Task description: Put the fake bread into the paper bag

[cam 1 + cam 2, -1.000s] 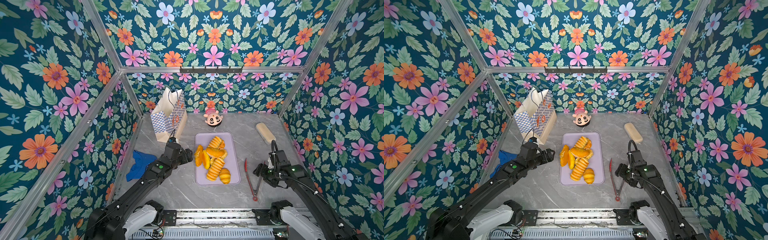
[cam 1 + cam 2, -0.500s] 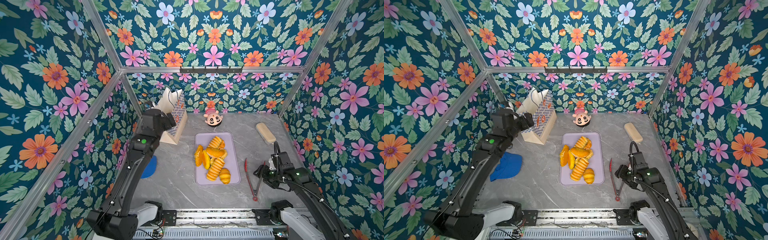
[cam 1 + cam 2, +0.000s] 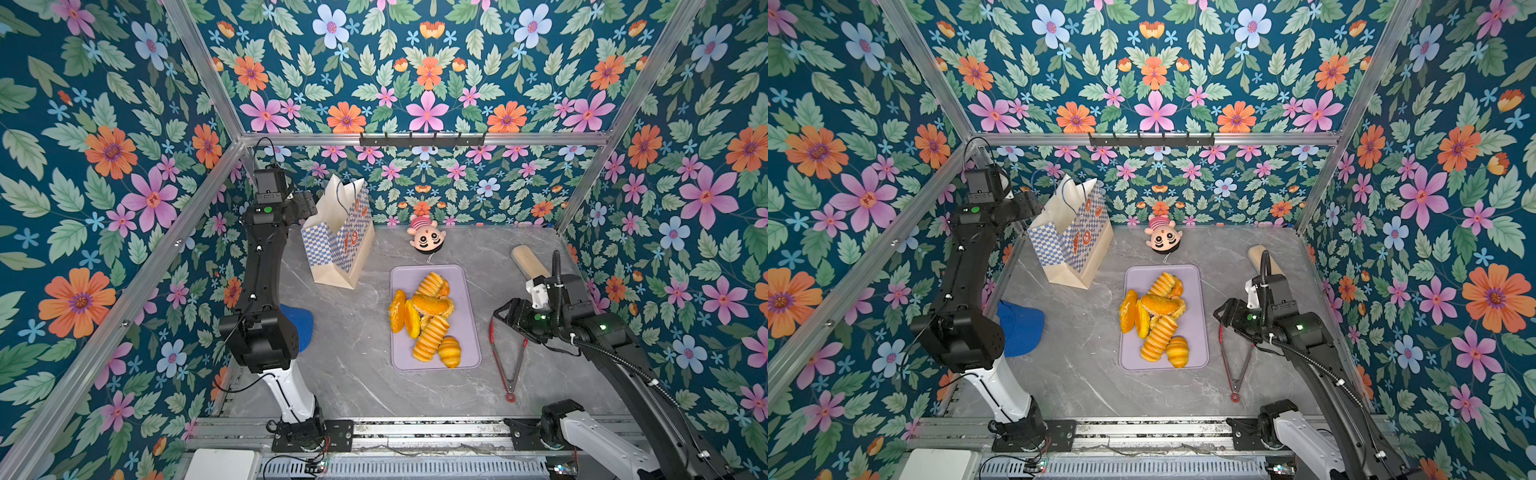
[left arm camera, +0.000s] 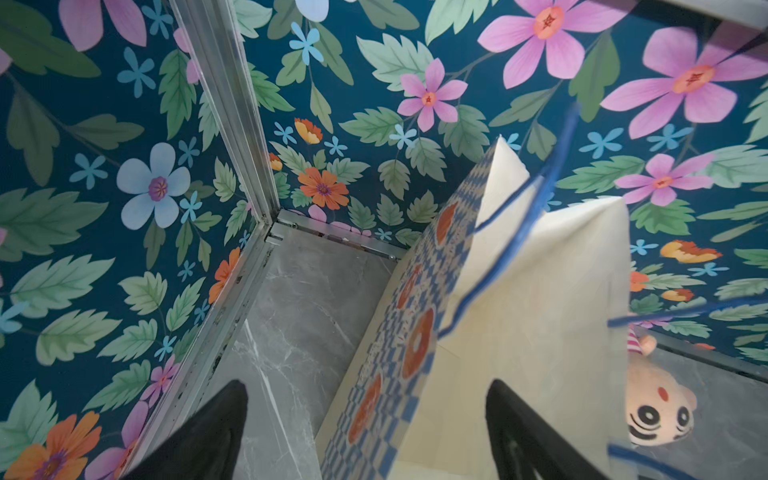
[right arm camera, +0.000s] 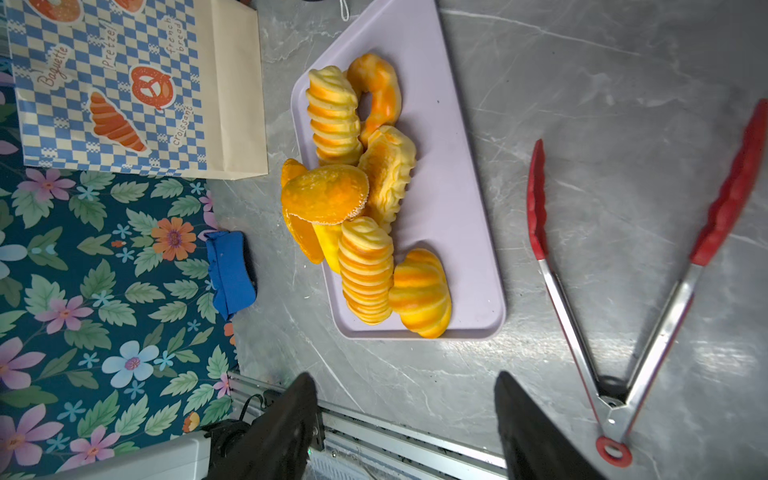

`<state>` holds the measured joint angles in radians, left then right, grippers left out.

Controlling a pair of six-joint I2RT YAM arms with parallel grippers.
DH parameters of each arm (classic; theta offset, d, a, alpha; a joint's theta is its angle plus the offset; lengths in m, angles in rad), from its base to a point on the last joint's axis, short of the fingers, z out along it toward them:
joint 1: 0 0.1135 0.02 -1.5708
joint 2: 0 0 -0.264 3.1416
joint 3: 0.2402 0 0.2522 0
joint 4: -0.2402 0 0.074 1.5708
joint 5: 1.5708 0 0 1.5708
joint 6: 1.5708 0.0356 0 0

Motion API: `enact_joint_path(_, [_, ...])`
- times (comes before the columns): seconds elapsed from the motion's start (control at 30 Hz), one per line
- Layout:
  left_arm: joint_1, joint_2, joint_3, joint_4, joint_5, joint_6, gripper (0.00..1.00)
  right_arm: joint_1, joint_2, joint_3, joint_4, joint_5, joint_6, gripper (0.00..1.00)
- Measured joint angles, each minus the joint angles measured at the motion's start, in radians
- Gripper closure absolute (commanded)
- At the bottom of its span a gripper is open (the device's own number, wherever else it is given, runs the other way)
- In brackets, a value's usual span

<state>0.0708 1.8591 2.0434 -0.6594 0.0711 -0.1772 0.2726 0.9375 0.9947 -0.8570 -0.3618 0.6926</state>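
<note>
Blue cap: the left arm (image 3: 259,266) covers the left part of the blue cap (image 3: 300,328) (image 3: 1023,328) in both top views.
Beige block: the right arm (image 3: 567,293) hides the near end of the pale beige oblong block (image 3: 524,257).
Tongs: the far tips of the red-tipped metal tongs (image 3: 510,370) run under the right gripper (image 3: 500,316); we cannot tell if they touch.
Pastries: the glossy golden-orange toy pastries (image 3: 424,316) lie heaped, so we cannot see the lower ones whole.
Bag: we can see inside the cream paper bag with blue-and-white checks (image 3: 336,237).
Handles: its thin blue cord handles (image 4: 536,216) are blurred in the left wrist view.
</note>
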Motion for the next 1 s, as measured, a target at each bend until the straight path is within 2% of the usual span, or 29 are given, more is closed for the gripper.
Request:
enact_joint_path(0.2, [-0.008,0.114,0.041,-0.002,0.116,0.039,0.13,0.074,0.083,0.012,0.04,0.004,-0.01,0.33])
enact_joint_path(0.3, [-0.006,0.146,0.037,0.0,0.123,0.048,0.13,0.108,0.116,0.019,0.047,0.017,0.005,0.33])
enact_joint_path(0.37, [-0.006,0.167,0.043,0.005,0.122,0.044,0.17,0.134,0.132,0.028,0.055,0.027,0.009,0.34])
enact_joint_path(0.47, [-0.006,0.201,0.06,0.03,0.109,0.043,0.3,0.169,0.151,0.04,0.074,0.047,0.015,0.37])
enact_joint_path(0.6, [-0.008,0.216,0.064,0.042,0.105,0.019,0.63,0.183,0.175,0.046,0.076,0.079,0.026,0.4])
enact_joint_path(0.73, [-0.007,0.18,0.034,0.04,0.107,0.001,0.85,0.185,0.18,0.05,0.073,0.108,0.034,0.41])
enact_joint_path(0.87, [-0.007,0.103,-0.038,0.039,0.134,-0.022,1.0,0.184,0.183,0.051,0.073,0.135,0.034,0.42])
enact_joint_path(1.0, [-0.007,0.02,-0.136,0.048,0.161,-0.056,1.0,0.185,0.197,0.061,0.073,0.156,0.031,0.43])
